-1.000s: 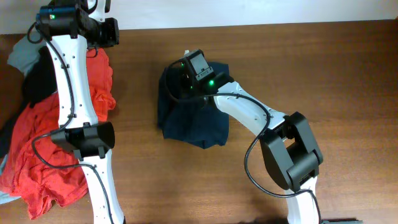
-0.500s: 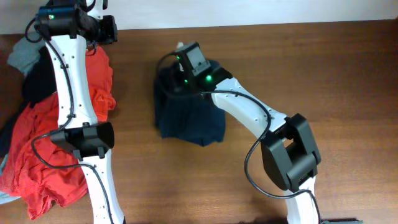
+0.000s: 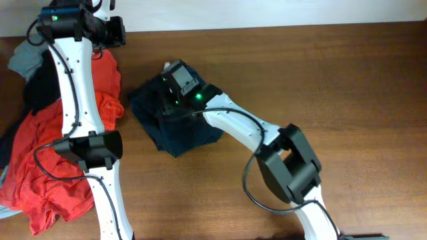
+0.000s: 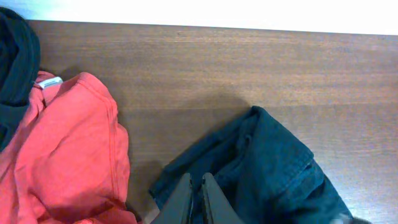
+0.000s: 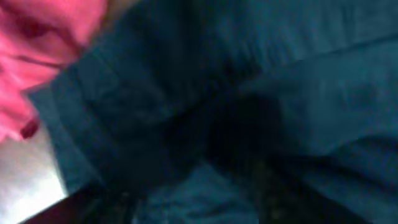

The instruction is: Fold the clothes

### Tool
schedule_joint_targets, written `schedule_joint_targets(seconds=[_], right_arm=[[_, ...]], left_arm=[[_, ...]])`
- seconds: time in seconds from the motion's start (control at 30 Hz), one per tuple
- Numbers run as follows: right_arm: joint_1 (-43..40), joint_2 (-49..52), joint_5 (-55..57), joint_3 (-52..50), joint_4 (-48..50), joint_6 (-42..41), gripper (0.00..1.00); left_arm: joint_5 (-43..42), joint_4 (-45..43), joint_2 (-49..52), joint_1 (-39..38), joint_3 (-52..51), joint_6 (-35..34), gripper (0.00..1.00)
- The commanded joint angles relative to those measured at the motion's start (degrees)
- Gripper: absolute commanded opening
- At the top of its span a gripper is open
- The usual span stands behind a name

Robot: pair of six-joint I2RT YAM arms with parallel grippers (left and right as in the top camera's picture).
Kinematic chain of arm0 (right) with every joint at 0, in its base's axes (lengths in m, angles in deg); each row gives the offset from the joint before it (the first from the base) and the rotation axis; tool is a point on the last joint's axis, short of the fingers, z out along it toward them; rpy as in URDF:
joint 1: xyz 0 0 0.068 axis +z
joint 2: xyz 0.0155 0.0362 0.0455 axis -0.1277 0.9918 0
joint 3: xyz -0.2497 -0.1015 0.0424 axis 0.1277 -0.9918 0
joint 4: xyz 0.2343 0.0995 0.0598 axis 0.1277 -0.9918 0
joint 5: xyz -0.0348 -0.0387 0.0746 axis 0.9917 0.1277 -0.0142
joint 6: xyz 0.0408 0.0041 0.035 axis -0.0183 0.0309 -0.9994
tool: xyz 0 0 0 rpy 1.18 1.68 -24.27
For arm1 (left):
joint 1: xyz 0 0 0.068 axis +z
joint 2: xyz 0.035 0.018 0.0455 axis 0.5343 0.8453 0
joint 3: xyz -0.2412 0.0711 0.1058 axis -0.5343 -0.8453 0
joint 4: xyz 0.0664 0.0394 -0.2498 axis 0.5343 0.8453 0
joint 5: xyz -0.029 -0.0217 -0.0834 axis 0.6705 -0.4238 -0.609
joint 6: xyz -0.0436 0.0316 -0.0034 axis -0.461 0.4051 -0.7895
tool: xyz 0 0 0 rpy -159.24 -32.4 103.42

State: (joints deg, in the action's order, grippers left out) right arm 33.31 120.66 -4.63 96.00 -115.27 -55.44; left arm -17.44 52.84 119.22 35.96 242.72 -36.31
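Clothes (image 3: 175, 127), one crumpled navy heap, lie on the table (image 3: 333, 80) just left of centre in the overhead view. The right gripper (image 3: 168, 72) sits over the heap's 12 o'clock edge, its wrist hiding the fingers. Its own camera gives only a blur of navy cloth with red at 9 o'clock, so I cannot tell whether it is released or grasping. The left gripper (image 4: 196, 200) hangs at 10 o'clock of the heap, apart from it, fingers clenched on nothing. A red shirt (image 3: 47, 167) is piled at the heap's 9 o'clock, with a black garment (image 3: 40, 83) at the pile's 12 o'clock end.
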Motion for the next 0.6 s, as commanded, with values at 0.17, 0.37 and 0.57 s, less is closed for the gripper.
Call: schedule_joint_targets(seconds=[0.17,0.37,0.57], right_arm=[[-0.87,-5.22,-3.19,0.87,-1.51,-0.28,0.78],[-3.72,-12.52,-3.30,0.87,-2.56,-0.28,0.86],[-9.49,-12.96,-5.90,0.87,-11.39,-0.57,0.87]], left_arm=[[0.39,-0.52,-0.15,0.24,1.44,0.85,0.08],[0.17,0.20,-0.15,-0.11,1.44,0.87,0.08],[0.20,4.17,-0.13,-1.92,1.03,0.90,0.07]])
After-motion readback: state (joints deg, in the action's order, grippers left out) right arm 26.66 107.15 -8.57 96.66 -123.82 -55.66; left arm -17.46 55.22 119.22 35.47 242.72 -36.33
